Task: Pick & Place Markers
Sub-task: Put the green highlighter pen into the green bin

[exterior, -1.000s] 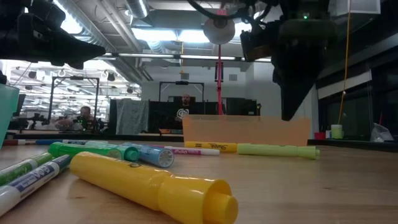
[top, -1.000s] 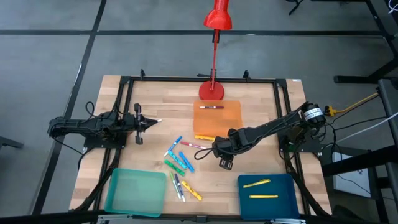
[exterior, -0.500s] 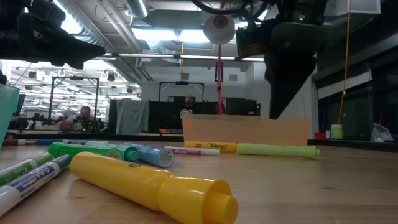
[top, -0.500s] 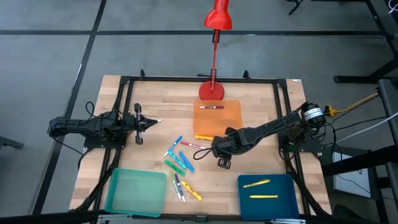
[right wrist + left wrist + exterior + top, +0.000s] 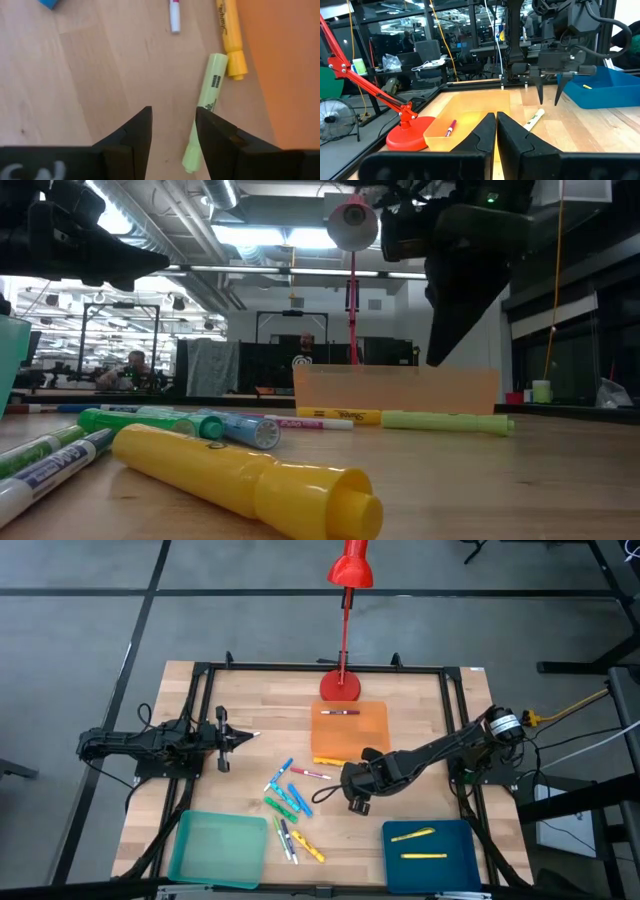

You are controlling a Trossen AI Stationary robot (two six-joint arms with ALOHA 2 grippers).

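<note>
Since the earlier frames the right gripper (image 5: 356, 804) has shifted a little to the left and toward the near edge of the pale wooden table (image 5: 420, 700); the markers and trays lie as before. Its two dark fingers (image 5: 134, 131) stand apart with nothing between them, pointing down and hanging above the wood without touching it.

Just beside these fingers, on the side of the orange tray, lies a pale yellow-green highlighter with a cap at one end (image 5: 204, 109). It is not between the fingers but a little outside one of them, lying flat and slightly slanted. End to end with it lies a darker yellow marker (image 5: 229, 37) along the edge of the flat orange square tray (image 5: 350, 730), and a thin white marker with a pink tip (image 5: 174, 10) lies farther off.

Such a highlighter is probably light, stiff plastic with a smooth round body, so it may roll or slip. The best hold seems to be across the middle of the barrel, with the jaws closing on its two long sides.

To the left sits the loose cluster of blue, green and yellow markers (image 5: 288, 802). The blue tray (image 5: 470, 840) at the near right already holds two yellow markers (image 5: 412, 835); the teal tray (image 5: 180, 852) is at the near left.

The left gripper (image 5: 240, 737) waits at the left side, its fingers (image 5: 512, 137) pressed together and holding nothing.
</note>
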